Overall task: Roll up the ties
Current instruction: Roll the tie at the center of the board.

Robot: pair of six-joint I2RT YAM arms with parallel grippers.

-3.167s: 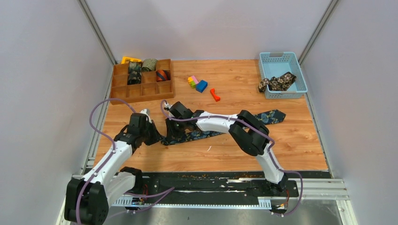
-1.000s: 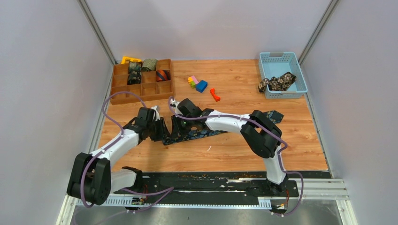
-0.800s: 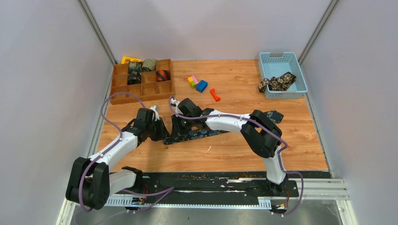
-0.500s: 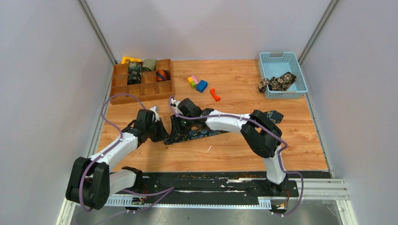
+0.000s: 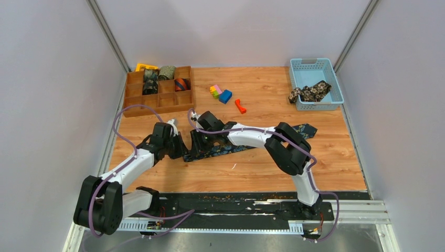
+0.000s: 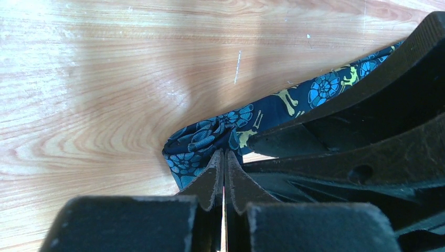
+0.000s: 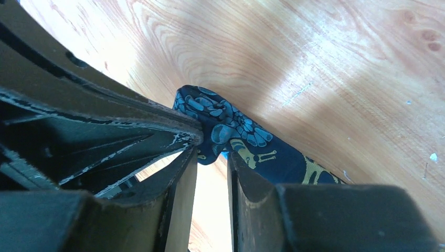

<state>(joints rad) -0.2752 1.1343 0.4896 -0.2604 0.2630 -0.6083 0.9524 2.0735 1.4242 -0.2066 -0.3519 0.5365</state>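
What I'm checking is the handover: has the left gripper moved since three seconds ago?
Yes. The left gripper has shifted right, closer to the right front corner of the wooden compartment tray, and pinches the navy paisley tie.

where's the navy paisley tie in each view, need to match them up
Top external: navy paisley tie lies across the table's middle, partly under the right arm.
Left wrist: centre to upper right, folded end at centre.
Right wrist: centre to lower right.
Shared landmark: the folded end, pinched by the shut left gripper.
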